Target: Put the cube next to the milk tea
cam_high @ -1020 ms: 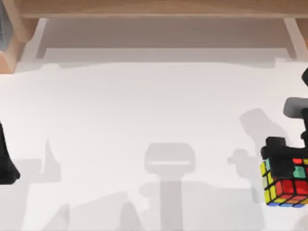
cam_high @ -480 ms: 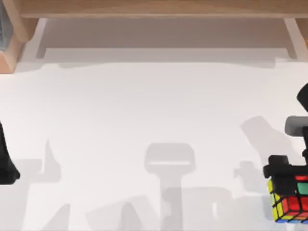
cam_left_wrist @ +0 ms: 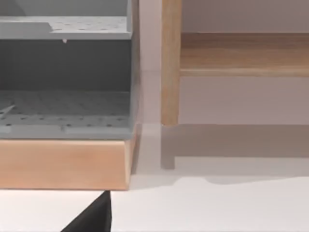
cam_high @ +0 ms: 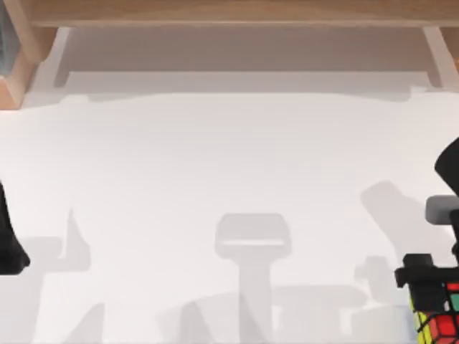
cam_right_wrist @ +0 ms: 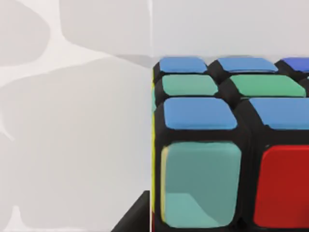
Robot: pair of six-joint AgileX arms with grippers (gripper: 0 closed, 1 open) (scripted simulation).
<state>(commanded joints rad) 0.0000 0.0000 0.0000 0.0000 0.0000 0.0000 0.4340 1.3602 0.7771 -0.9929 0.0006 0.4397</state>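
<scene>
Since the frame one second back, our right hand point(cam_high: 435, 287) and the cube point(cam_high: 439, 322) have travelled together toward the near right corner of the top view; the cube is now cut by the right and lower picture edges. Nothing else on the desk has shifted, and our left arm sits parked as before at the left edge.

Surface: white desk point(cam_high: 215, 165), plain, crossed by soft grey shadows of the arms. Along its far side runs a light wooden shelf frame point(cam_high: 229, 14). The left wrist view shows a wooden post point(cam_left_wrist: 171, 63) and a wooden base carrying a grey perforated rack point(cam_left_wrist: 65, 111).

Cube: sits at the desk's near right corner in the top view, under the black hand. Faces equal, so no long axis. In the top view it is turned slightly off square to the desk edge. The right wrist view shows blue, green, teal and red stickers on a black frame point(cam_right_wrist: 231, 145).

Right hand: clamped on the cube. Left hand: empty.
</scene>
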